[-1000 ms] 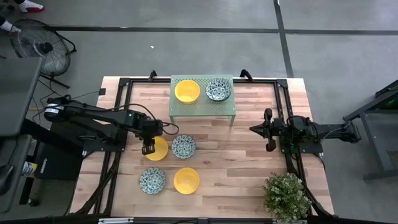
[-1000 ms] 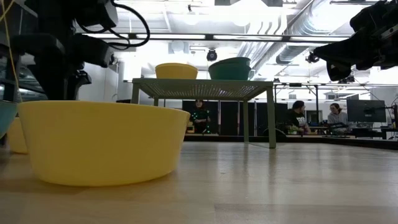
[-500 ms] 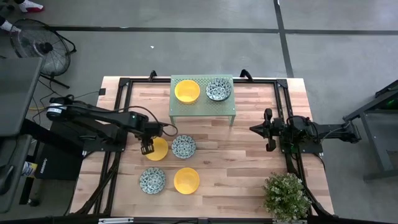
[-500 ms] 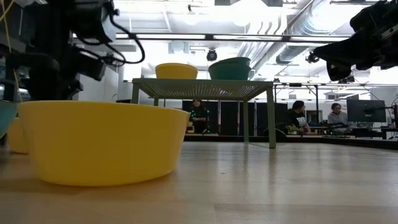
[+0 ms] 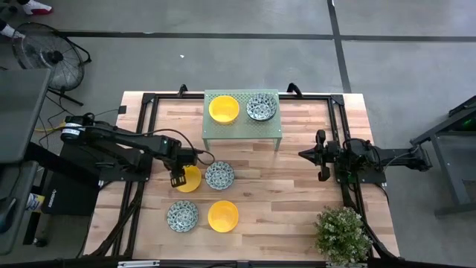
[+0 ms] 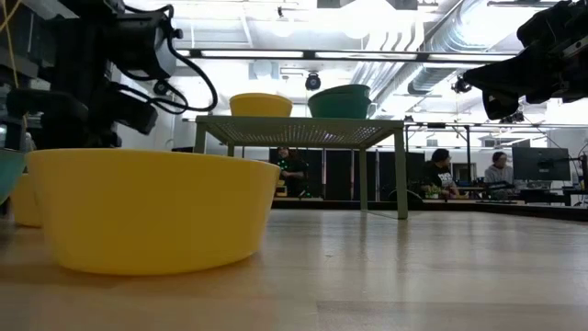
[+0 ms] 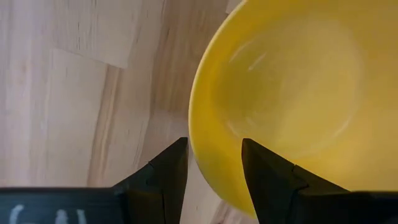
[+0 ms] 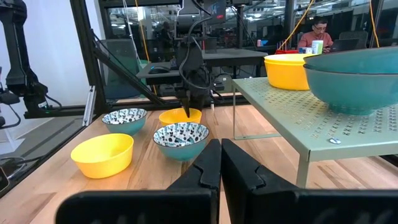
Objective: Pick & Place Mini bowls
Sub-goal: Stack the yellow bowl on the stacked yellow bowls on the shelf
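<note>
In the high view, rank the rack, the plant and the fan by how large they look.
1. Rack: largest.
2. Fan: next, though it stands on the floor, farther from the camera.
3. Plant: smallest.

No readable text, label, brand or number shows anywhere on the table, the bowls or the arms. Faint white marks sit on the left wrist's dark housing [image 7: 43,214], too cropped to read.
</note>
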Robot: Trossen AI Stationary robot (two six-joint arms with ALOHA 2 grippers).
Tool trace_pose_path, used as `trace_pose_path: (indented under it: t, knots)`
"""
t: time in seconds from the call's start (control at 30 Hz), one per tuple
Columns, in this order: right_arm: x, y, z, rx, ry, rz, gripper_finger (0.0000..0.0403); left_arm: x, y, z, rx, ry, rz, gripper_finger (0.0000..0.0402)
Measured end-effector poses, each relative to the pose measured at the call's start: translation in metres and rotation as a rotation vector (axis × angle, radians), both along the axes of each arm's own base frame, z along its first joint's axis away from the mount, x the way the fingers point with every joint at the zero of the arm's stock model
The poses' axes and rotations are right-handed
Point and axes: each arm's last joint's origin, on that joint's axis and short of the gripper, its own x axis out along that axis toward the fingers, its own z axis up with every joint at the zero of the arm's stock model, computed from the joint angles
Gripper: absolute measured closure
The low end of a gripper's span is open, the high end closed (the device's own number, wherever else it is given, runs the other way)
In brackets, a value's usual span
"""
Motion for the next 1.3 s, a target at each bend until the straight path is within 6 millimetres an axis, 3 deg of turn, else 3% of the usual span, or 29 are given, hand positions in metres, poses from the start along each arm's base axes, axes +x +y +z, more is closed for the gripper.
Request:
trace_pose_path:
  t: [0.3, 0.67, 0.9, 1.1, 1.3]
  knots:
    - [0.000, 0.000, 0.000, 0.000, 0.000, 0.000, 0.0402, 0.000, 0.000, 0.000, -0.023, -0.002, 0.057, 0.0264]
    - [0.000, 0.000, 0.000, 0.000, 0.000, 0.000, 0.0402, 0.000, 0.000, 0.000, -0.018, 0.001, 0.186, 0.0387]
    - [0.000, 0.000, 0.000, 0.000, 0.000, 0.000, 0.0402, 0.002, 0.000, 0.002, -0.024, -0.007, 0.190, 0.0397]
    - [0.000, 0.000, 0.000, 0.000, 0.000, 0.000, 0.0402, 0.001, 0.000, 0.017, -0.023, -0.058, 0.196, 0.0399]
    - [0.000, 0.000, 0.000, 0.000, -0.001, 0.000, 0.0402, -0.005, 0.001, 0.047, -0.030, -0.122, 0.241, 0.0400]
